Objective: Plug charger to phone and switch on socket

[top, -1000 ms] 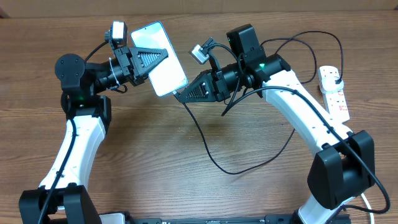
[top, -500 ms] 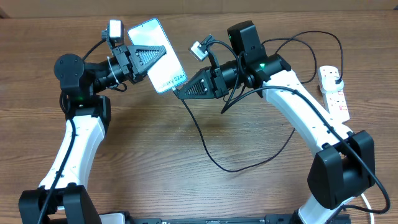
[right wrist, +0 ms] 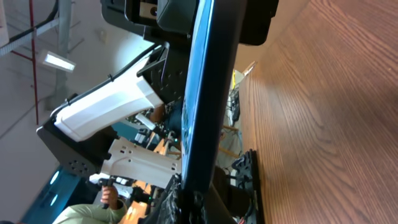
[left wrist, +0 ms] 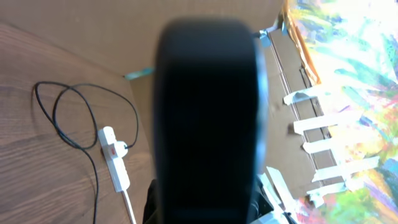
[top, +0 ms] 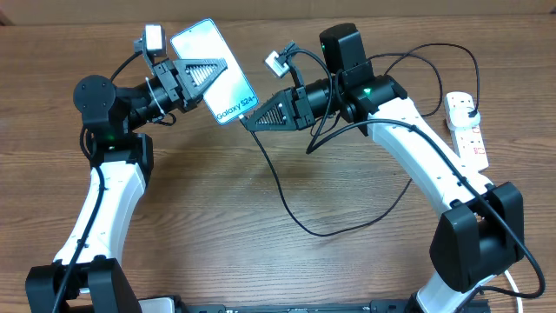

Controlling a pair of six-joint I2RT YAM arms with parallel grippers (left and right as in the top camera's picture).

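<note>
The phone [top: 233, 103] is held up off the table, tilted, its cyan screen reading "Galaxy S24". My left gripper [top: 226, 69] is shut on its upper half. My right gripper [top: 249, 124] is shut on the charger's connector tip, right at the phone's lower end. The charger's black cable [top: 287, 204] hangs down, loops over the table and runs to the socket [top: 469, 130] at the far right. In the left wrist view the phone's dark edge [left wrist: 205, 112] fills the middle. In the right wrist view the phone [right wrist: 208, 81] stands edge-on above my jaws [right wrist: 193, 202].
The socket [left wrist: 114, 158] with its red switches and a loop of black cable [left wrist: 62, 118] lie on the wooden table in the left wrist view. A cardboard wall stands behind the table. The socket's thick white cord [top: 512, 283] runs off the front right.
My left gripper has shifted and tilted the phone toward the back left, so the screen text now shows. My right gripper has followed it, staying at the phone's lower end.
</note>
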